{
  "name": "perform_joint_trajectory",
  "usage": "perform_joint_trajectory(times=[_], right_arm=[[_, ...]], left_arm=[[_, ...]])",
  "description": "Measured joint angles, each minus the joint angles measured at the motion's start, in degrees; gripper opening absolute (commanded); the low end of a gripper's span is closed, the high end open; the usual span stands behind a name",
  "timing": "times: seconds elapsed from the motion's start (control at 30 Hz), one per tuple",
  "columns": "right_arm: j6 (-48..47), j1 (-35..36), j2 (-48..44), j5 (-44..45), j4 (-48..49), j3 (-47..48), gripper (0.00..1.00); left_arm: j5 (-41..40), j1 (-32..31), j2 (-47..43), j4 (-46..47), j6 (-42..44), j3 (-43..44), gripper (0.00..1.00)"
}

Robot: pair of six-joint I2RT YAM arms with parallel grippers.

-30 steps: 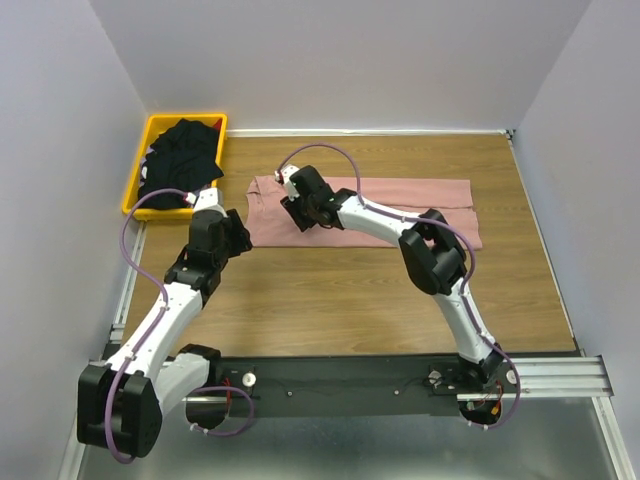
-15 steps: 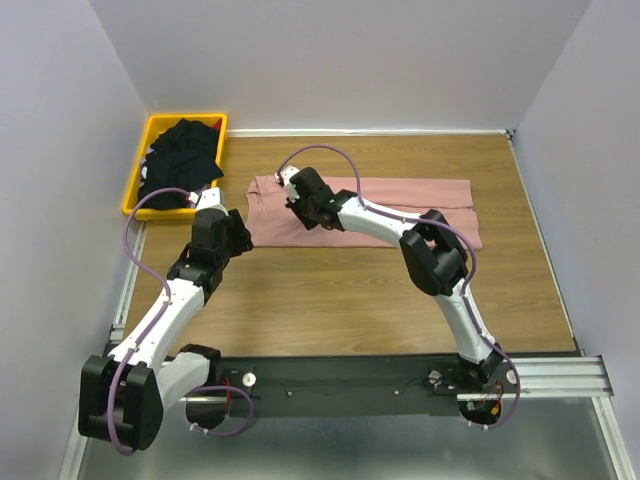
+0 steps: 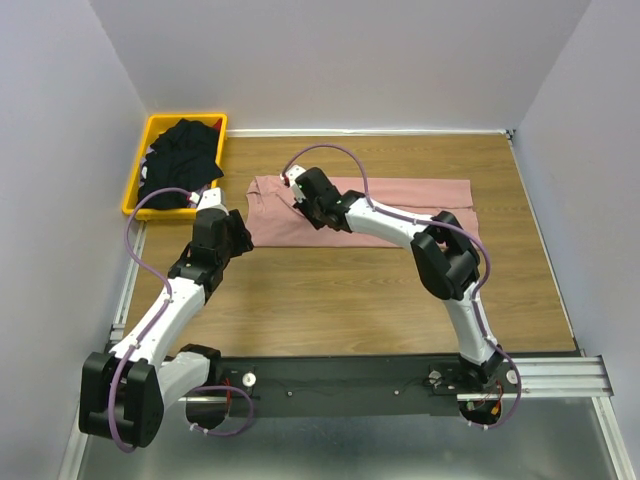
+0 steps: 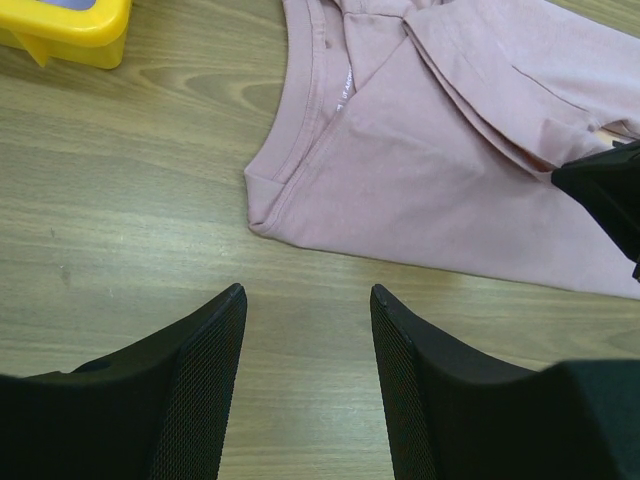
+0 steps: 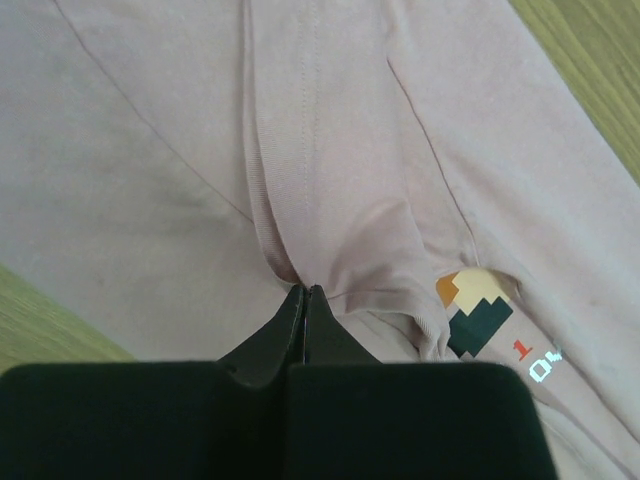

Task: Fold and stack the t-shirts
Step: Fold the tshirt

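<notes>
Right jaws: I'm pinching my right gripper (image 5: 303, 292) fully closed on a raised ridge of the pink t-shirt (image 5: 330, 150), beside its pixel print (image 5: 480, 315), probably to lift that layer over.
Left jaws: my left gripper (image 4: 305, 295) is hanging spread and holding nothing, over bare table (image 4: 120, 200) just off the shirt's collar (image 4: 310, 110).
Black t-shirts (image 3: 180, 150): sitting heaped in the yellow bin (image 3: 140, 165), just beyond the pink shirt's collar end.
</notes>
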Motion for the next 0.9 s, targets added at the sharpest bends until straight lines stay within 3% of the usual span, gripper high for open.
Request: perform_joint_trajectory(times=[0.47,0.57,0.63,0.73,0.9], right_arm=[[-0.20,0.00,0.00,1.22,-0.04,-1.03,0.01],[-0.22,0.00,0.00,1.22,-0.04,-1.03,0.10],[-0.26,-0.02,0.00,1.18,-0.04,-1.07,0.27],[0.44,-0.02,0.00,0.92,-0.04,-1.16,0.38],[3.72,-0.66,-0.85,-1.14,-0.31,-1.16,0.39]], left_arm=[[0.00,0.00,1.05,0.02,0.02,0.00,0.60],[0.00,0.00,1.25,0.02,0.07,0.00,0.60],[0.00,0.00,1.27,0.02,0.11,0.00,0.61],[0.00,0.00,1.31,0.04,0.13,0.00,0.60],[1.07,0.00,2.99,0.72,0.00,0.85,0.60]])
